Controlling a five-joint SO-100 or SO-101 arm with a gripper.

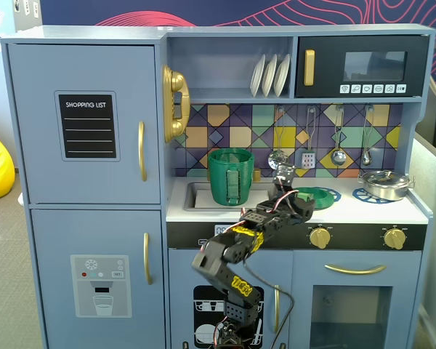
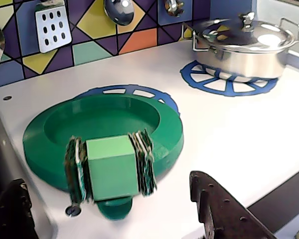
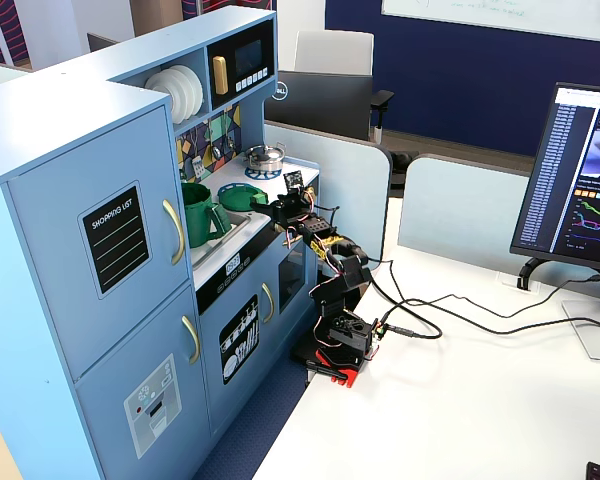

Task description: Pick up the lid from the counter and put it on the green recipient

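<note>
Lid approach: line up on the knob

Gripper (image 2: 114, 219) hangs open just short of the lid (image 2: 50, 144), lying knob-up on the bench (image 2: 229, 134) over a burner print. Centre the jaws around the knob (image 2: 111, 167) before closing. Green recipient (image 1: 230, 176) waits beyond, at the sink.

One green lid (image 2: 102, 130); one green pot (image 1: 230, 175); one steel pot (image 2: 244, 46); two blue burner prints; three white plates (image 1: 270, 75); two gold knobs
</note>
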